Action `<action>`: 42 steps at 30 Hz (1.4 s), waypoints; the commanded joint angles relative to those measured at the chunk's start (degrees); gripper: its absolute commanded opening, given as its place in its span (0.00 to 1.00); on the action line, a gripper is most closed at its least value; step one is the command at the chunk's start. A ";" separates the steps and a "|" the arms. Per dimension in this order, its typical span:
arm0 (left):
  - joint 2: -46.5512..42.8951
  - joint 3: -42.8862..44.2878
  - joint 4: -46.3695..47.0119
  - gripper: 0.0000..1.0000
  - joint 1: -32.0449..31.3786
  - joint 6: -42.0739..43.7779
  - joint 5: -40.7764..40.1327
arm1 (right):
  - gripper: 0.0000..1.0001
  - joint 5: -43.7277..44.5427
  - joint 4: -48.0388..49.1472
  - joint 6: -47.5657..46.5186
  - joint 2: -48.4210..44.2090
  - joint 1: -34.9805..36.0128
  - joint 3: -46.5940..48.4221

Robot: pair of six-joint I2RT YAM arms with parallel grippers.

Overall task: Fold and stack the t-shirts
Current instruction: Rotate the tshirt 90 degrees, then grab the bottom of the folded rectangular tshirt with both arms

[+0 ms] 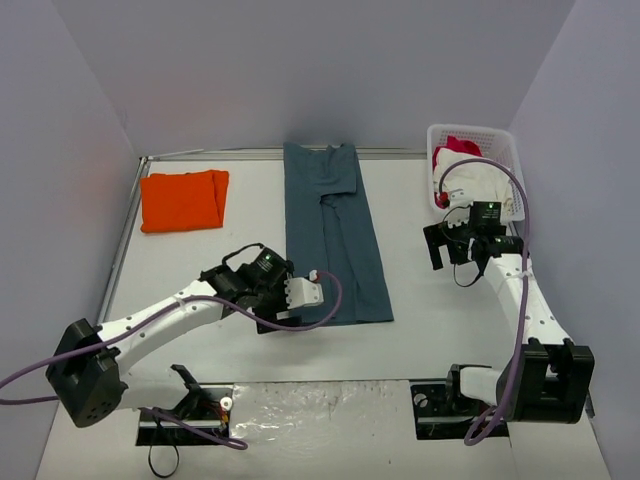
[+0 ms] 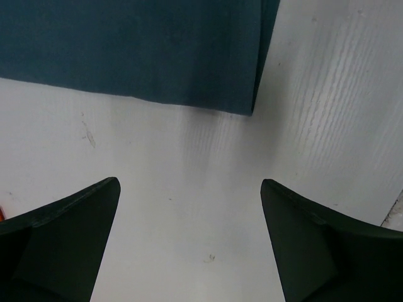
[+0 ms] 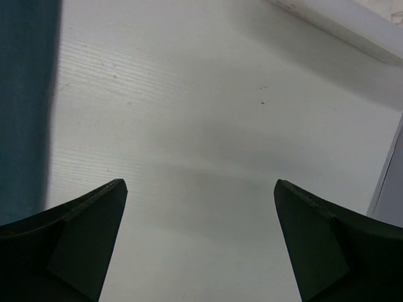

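Observation:
The slate-blue t-shirt (image 1: 335, 235) lies folded into a long narrow strip down the middle of the table. Its near corner shows in the left wrist view (image 2: 126, 50). The orange t-shirt (image 1: 183, 200) lies folded at the far left, apart from it. My left gripper (image 1: 272, 316) is open and empty, low over bare table just short of the blue shirt's near left corner (image 2: 190, 183). My right gripper (image 1: 434, 246) is open and empty over bare table (image 3: 200, 184), between the blue shirt's right edge (image 3: 25, 94) and the basket.
A white basket (image 1: 470, 128) at the far right holds a white garment (image 1: 482, 182) and a red-pink garment (image 1: 456, 147). Its wall shows in the right wrist view (image 3: 340, 19). Walls close the table on three sides.

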 commanded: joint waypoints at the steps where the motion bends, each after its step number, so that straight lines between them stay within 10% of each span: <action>1: 1.35 -1.21 5.55 0.95 -2.33 1.85 -2.66 | 1.00 2.30 0.83 -0.05 1.34 0.00 0.20; 42: 16.56 -1.39 13.47 0.57 -6.82 -2.98 1.65 | 1.00 3.62 0.92 0.04 3.98 0.17 0.20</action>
